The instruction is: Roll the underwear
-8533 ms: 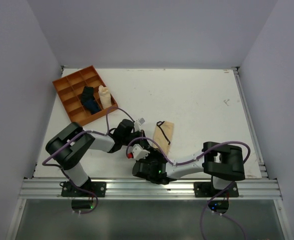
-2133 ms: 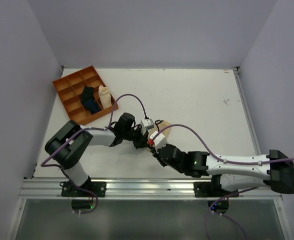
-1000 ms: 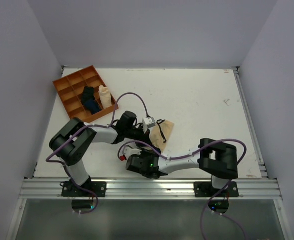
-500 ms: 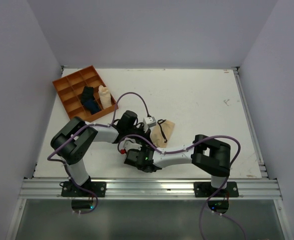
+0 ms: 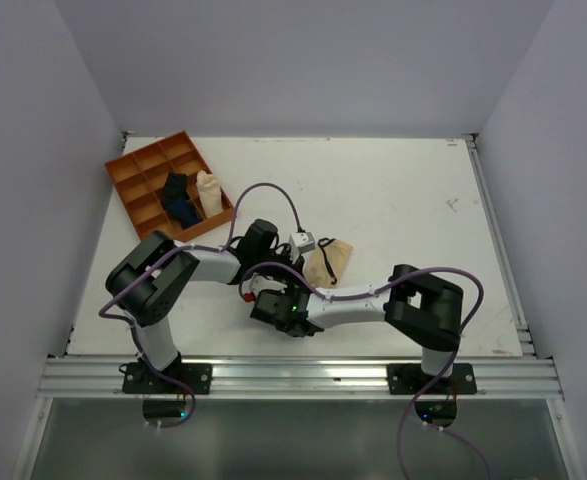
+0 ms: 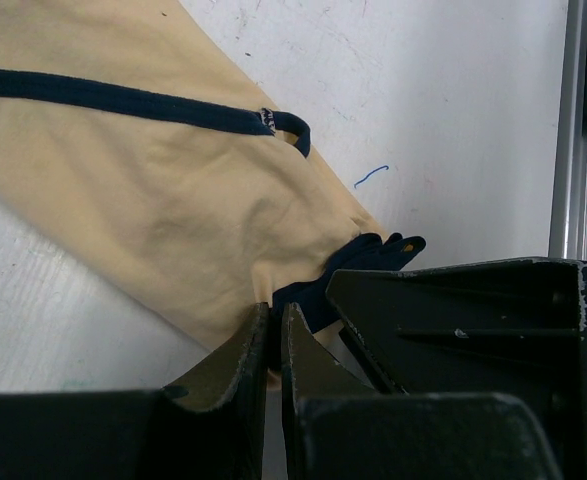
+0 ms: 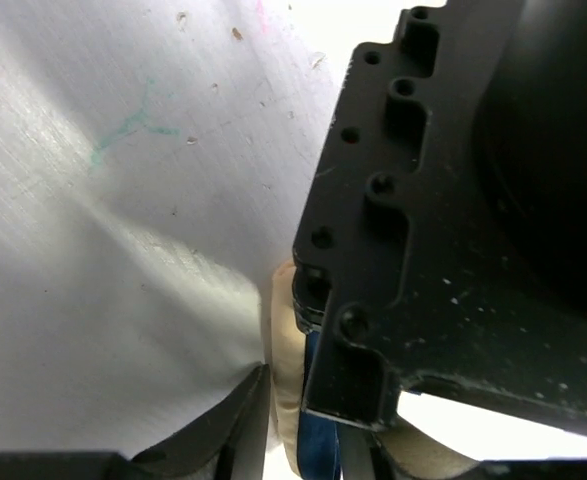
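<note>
Left claw (image 6: 273, 322): fingers nearly closed, pinching the near corner of the underwear (image 6: 173, 190) right at the tips.
Right claw (image 7: 303, 435): fingers partly apart with a fold of cloth and dark trim between them. Whether they press it I cannot tell. The left claw's black housing sits hard against it.
Underwear, place: flat on the table (image 5: 403, 200) just ahead of both claws, well apart from the tray (image 5: 145, 148).
Underwear, make: thin, limp tan cloth, softly creased, roughly a tapered flat shape. A narrow dark band (image 6: 93, 95) crosses it and ends in a small loose loop.
Table: smooth white top, lightly scuffed and pen-marked.
Risk, slip: the pinch covers very little cloth, so a pull could likely draw the corner free.
Risk, crowding: the claws work almost on top of each other and could knock or jam.
Risk, dragging: on so smooth a top the cloth may slide rather than curl.
Risk, snag: the loose loop could catch a fingertip.
</note>
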Tool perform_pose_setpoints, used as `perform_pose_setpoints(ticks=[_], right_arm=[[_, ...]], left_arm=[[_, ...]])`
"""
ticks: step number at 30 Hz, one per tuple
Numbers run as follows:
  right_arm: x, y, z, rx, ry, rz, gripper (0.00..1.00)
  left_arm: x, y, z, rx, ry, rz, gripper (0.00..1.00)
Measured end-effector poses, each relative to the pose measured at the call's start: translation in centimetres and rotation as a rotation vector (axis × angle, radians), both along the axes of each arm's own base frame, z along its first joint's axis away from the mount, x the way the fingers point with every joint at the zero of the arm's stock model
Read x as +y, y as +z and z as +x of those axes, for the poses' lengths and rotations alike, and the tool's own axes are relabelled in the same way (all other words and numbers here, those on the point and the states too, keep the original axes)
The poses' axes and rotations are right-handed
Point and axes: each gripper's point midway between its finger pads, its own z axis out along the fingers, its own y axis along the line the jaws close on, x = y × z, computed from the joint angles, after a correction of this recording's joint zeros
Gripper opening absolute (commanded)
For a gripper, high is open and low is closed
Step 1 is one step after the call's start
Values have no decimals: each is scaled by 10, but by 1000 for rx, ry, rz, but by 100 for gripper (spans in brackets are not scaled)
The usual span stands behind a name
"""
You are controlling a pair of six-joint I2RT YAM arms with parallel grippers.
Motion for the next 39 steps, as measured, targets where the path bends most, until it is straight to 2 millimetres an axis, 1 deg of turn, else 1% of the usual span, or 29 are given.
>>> perform_pose_setpoints(ticks=[3,5,6,7,10,14,15,16,19,22,26,28,32,34,36,37,38,39], right_arm=[[0,-1,-1,26,8,4,34],[-1,-1,-2,49,14,7,30],[-1,-2,-3,62,18,8,26],[-1,-3,-4,72,20,8,17],[-2,-5,-4,95,29,4,6],[0,-4,-6,118,54,5,0],[1,-4,-8,132,66,12,0],[3,-3,-11,150,77,22,0],[10,-2,-19,216,109,70,0],[16,-1,-29,295,138,136,0],[37,0,-40,366,180,234,0],[39,-2,-41,396,165,267,0],[49,-1,-41,429,160,330,0],[54,-1,-43,447,168,367,0],[60,0,-47,469,185,405,0],[64,1,-49,481,199,426,0],[67,2,-51,488,210,444,0],[69,3,-53,496,220,456,0]], left_arm=[[0,0,0,-1,0,0,10],[0,0,0,-1,-1,0,10],[0,0,0,-1,-1,0,10],[0,0,0,-1,-1,0,10],[-1,1,0,-2,-1,-1,10],[2,3,-2,-15,7,2,22],[5,4,-3,-18,13,6,25],[7,5,-4,-21,20,11,34],[15,10,-4,-34,56,31,36],[26,26,1,-79,116,22,42],[45,48,12,-132,228,-1,42],[54,53,16,-140,280,3,42],[70,61,33,-163,401,27,42],[78,65,38,-182,464,38,44],[88,74,42,-213,532,36,46],[94,79,44,-231,571,30,54],[101,85,46,-254,614,27,57],[107,89,48,-267,652,22,62]])
